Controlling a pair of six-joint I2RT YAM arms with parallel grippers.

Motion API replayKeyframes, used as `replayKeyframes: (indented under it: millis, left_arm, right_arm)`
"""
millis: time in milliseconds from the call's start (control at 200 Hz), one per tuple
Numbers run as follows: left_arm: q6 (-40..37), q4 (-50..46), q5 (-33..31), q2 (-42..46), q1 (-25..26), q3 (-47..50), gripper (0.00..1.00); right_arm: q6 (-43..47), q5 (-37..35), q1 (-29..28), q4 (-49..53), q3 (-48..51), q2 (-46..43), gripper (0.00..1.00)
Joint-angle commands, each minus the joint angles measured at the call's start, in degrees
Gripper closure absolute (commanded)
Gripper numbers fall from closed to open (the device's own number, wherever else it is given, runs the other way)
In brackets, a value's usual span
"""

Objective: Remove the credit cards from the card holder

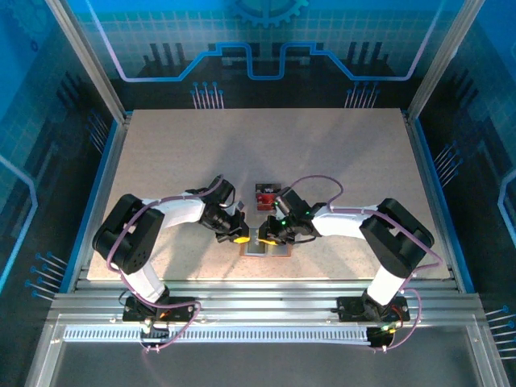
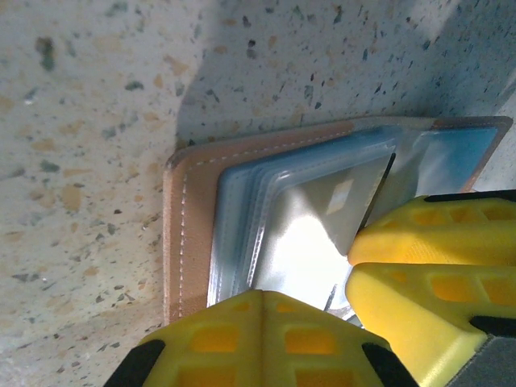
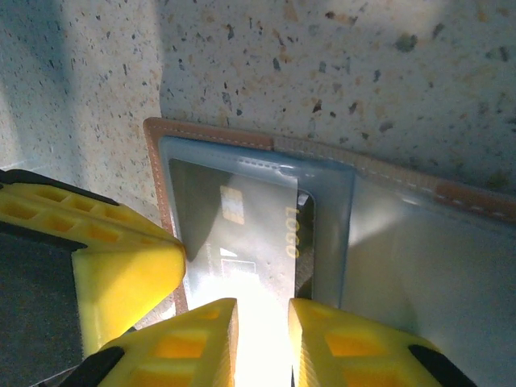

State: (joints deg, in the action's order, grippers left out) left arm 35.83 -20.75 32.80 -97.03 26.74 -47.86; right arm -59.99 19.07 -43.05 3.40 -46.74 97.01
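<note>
The tan-brown leather folding card holder [image 3: 242, 133], open at the table's [image 1: 161, 161] near edge, should be pinned flat by the pressed-together left gripper [image 2: 258, 310] while the dark thin credit card [image 3: 242, 234] is drawn squarely out by the narrowly parted right gripper [image 3: 262, 322].

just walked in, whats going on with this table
Two robot arms are working on an open brown wallet lying on the table. The left hand is shut, its tip at the wallet's edge, apparently pinning it down. The right hand, fingers slightly apart, is over a card in the wallet's clear sleeve. A red card already lies on the table just beyond the wallet.
</note>
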Motion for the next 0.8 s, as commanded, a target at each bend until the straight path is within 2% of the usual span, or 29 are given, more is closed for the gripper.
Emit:
replayKeyframes:
  millis: [0,530,795]
  left_arm:
    - [-1.1,-1.6,-0.2,-1.1,-0.1,0.1,0.96]
    - [-1.0,-1.4,-0.6,-1.5,-0.1,1.3,0.96]
    - [0.3,-0.6,0.6,0.6,-0.1,0.6,0.96]
  right_arm:
    - [0.6,-1.3,0.8,2.6,0.7,0.5,0.76]
    - [2.5,-4.0,1.3,7.4,0.5,-2.4,0.76]
    - [2.4,-2.3,1.6,4.4,1.1,-5.1,0.74]
